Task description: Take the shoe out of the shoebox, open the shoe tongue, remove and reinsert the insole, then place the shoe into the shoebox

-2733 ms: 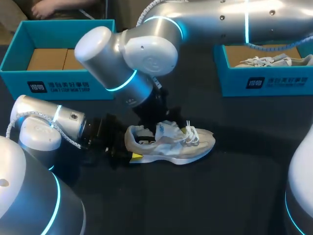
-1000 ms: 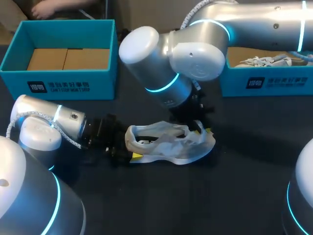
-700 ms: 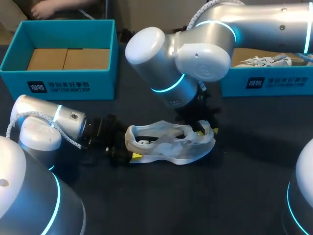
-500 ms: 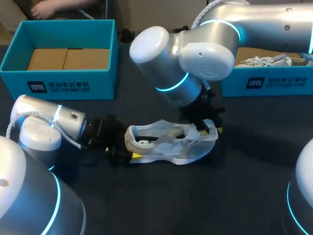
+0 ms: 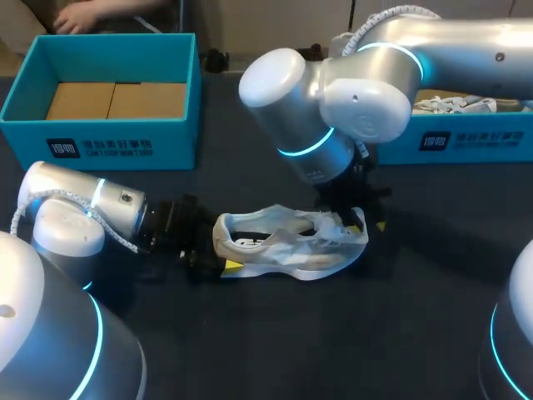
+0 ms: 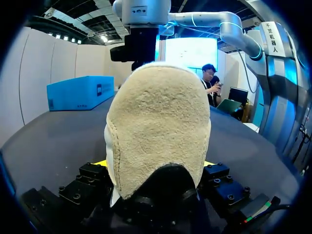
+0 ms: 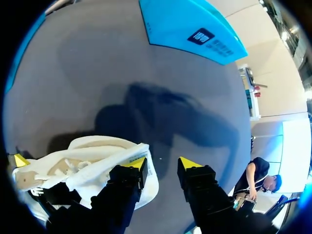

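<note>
Swinging away from the middle of the shoe (image 5: 291, 246) toward its toe over the last 2.7 s, the right arm has dragged the tongue (image 5: 337, 227) forward. The laces that stood up over the instep earlier now lie flat at the toe end. Shoe and left arm have kept their places.

The shoe lies on the table (image 5: 333, 333) on its sole, between the 2 arms. Its long axis runs across the table, heel toward the left arm and toe toward the right.

The left gripper (image 6: 156, 170) clamps the heel, 1 finger on each side, so the shoe looks anchored.

The right gripper (image 7: 160, 166) sits at the toe end with its 2 fingers spread and the tongue's edge reaching in between them. The tongue's edge lies against the inner side of 1 finger, but nothing is held.

From this gripper the shoe's mouth lies back along the axis, toward the heel. With the tongue laid forward, the opening looks clear. The insole step probably falls to the right arm, the only free one. It would need to come back along the shoe and dip into the mouth without catching the laces.
</note>
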Motion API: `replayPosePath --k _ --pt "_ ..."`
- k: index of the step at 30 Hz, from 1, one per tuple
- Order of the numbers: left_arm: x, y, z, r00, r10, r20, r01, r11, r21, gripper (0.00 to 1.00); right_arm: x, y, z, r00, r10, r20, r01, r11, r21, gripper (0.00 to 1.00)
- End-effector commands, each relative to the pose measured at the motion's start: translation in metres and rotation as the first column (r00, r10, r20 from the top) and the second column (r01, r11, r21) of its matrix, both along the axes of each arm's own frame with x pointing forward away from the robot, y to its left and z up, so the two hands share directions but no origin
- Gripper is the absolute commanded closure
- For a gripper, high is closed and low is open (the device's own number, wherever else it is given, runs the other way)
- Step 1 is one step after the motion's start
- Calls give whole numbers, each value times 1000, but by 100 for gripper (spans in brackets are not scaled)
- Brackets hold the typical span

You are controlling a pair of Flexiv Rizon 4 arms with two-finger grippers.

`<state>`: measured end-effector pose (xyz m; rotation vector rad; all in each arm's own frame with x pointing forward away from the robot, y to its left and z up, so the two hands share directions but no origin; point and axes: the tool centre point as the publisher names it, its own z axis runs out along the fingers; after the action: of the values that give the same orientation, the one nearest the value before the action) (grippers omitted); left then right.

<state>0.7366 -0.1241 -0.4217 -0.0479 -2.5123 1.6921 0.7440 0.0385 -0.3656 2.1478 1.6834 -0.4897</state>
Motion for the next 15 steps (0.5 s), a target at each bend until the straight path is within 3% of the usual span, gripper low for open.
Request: replayPosePath --k 1,5,6,11,15 --pt "0 0 -2 1000 -3 -1 3 1000 3 100 -2 1 16 1000 7 19 -6 1000 -13 57" --pt "0 0 -2 1000 -3 -1 3 1000 3 100 1 7 28 999 33 41 -32 999 -17 51" --pt "0 0 -2 1000 -3 -1 3 1000 3 100 3 9 31 998 39 41 -38 999 -24 37" --pt "0 0 -2 1000 -3 -1 3 1000 3 100 7 14 45 996 60 64 -57 997 -47 2" --pt "0 0 -2 1000 -3 -1 3 1000 3 100 10 15 59 994 79 81 -74 995 -71 0"
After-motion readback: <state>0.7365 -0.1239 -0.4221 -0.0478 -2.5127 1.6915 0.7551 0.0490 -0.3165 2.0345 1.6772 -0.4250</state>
